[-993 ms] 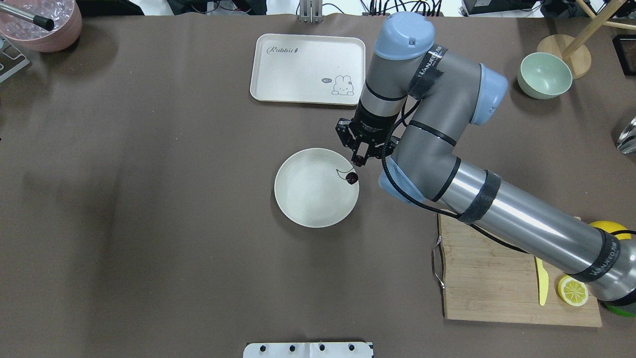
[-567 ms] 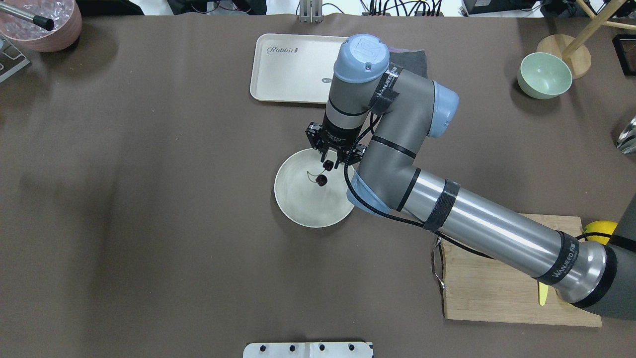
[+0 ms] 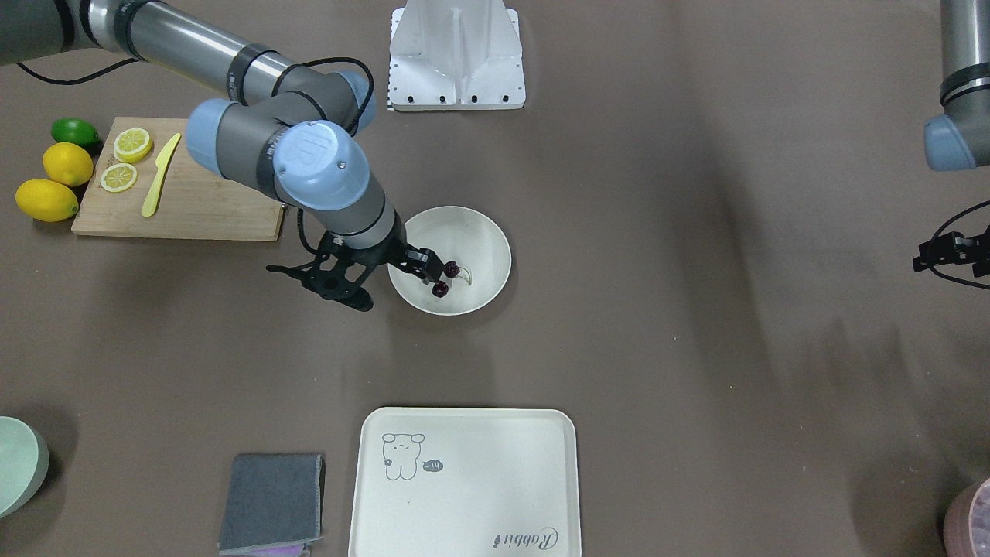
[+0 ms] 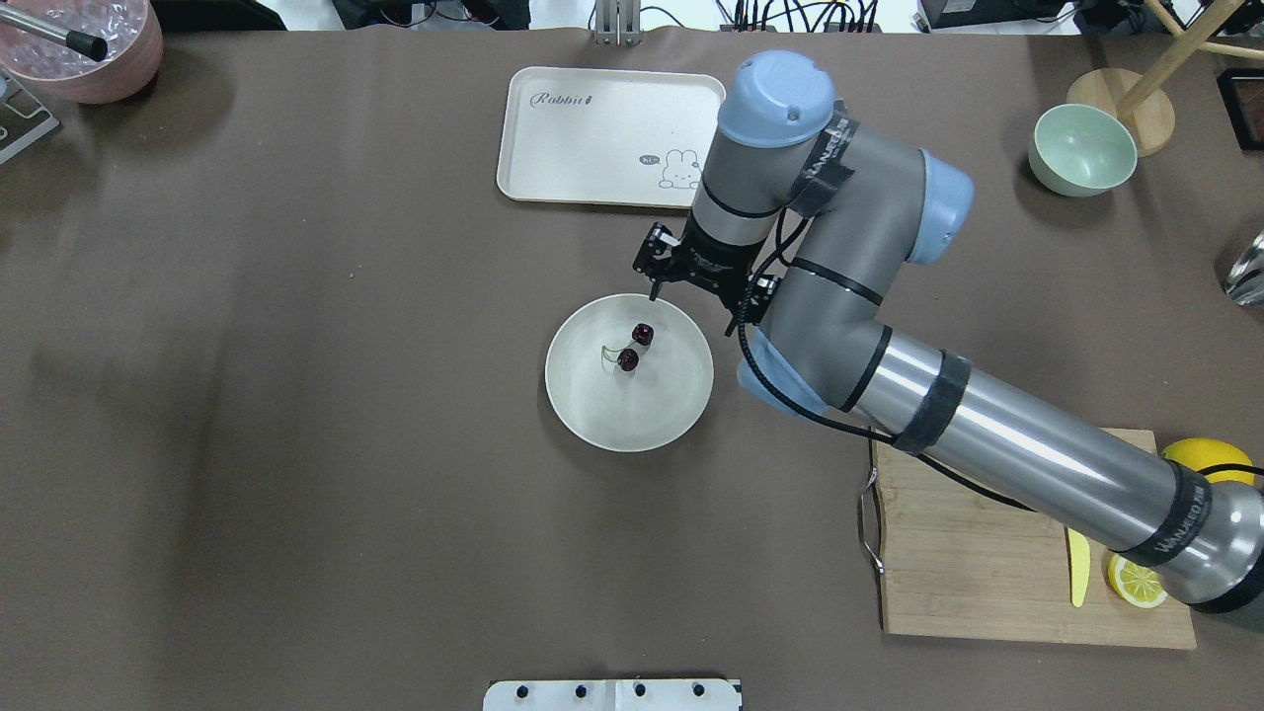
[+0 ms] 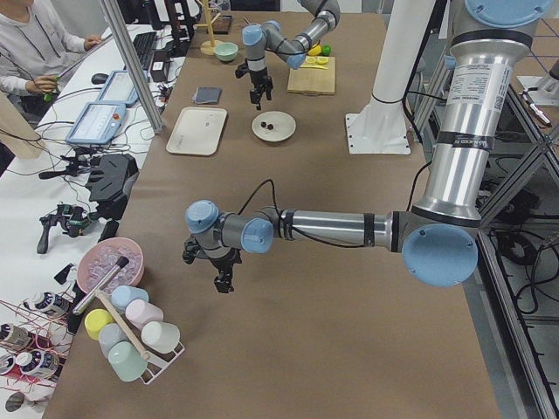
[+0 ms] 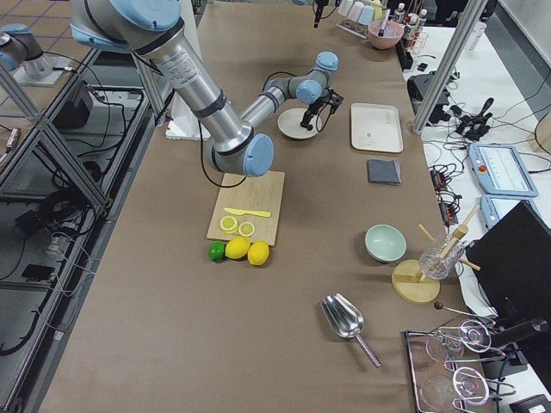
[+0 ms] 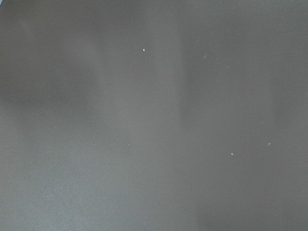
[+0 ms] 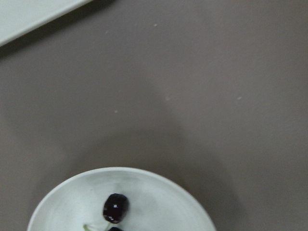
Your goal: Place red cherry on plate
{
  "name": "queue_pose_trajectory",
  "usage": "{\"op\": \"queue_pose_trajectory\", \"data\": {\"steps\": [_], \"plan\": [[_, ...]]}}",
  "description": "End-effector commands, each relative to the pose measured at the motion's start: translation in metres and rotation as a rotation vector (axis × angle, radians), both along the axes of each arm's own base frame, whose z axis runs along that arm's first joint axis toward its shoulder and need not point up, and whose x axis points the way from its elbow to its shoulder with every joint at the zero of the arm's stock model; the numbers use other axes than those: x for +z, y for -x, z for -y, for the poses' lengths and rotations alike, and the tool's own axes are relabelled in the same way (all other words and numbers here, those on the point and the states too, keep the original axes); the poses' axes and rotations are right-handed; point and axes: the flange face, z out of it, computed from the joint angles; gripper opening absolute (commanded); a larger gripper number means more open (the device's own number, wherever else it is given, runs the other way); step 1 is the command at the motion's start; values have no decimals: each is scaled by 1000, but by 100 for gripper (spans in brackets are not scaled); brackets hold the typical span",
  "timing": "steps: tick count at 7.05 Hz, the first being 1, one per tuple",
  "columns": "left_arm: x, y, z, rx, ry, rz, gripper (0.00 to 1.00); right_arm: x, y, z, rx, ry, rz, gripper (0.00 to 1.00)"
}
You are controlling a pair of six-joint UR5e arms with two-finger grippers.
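Note:
The red cherry, a pair of dark glossy fruits on a thin green stem, lies inside the off-white plate near its far side; it also shows as the cherry in the plate and the cherry. My right gripper hangs open just past the plate's far-right rim, holding nothing, one finger over the rim. My left gripper is far off over bare table, cut by the front view's edge, one finger splayed sideways.
A cream tray with a drawing lies beyond the plate. A pale green bowl stands far right. A cutting board with a yellow knife, lemon slices and lemons is near right. A grey cloth lies beside the tray.
My right gripper carried the cherry over the plate, opened and let it go, then drew back to the right. The cherry now lies in the plate.

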Motion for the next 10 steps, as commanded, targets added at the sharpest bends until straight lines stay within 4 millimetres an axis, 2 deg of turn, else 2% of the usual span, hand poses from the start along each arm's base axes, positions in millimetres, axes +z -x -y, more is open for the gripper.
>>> {"op": "queue_pose_trajectory", "data": {"steps": [1, 3, 4, 6, 7, 8, 9, 10], "plan": [[-3, -1, 2, -1, -5, -1, 98, 37, -96, 10, -117, -101, -73, 100], [-5, -1, 3, 0, -9, -2, 98, 118, -187, 19, -217, -216, -103, 100], [-4, -1, 3, 0, -7, -2, 98, 154, -222, 23, -265, -260, -118, 100], [-7, -1, 5, 0, -12, -3, 98, 252, -306, 22, -389, -327, -160, 100], [-8, -1, 5, 0, -16, -4, 98, 284, -359, 31, -395, -345, -162, 100], [-8, -1, 5, -3, -13, -4, 98, 317, -401, 18, -422, -368, -155, 100], [-12, -2, 9, 2, -26, 0, 98, 346, -434, 6, -448, -382, -155, 100], [-19, -3, 15, 1, -35, -3, 98, 362, -455, 3, -455, -390, -149, 100]]}}
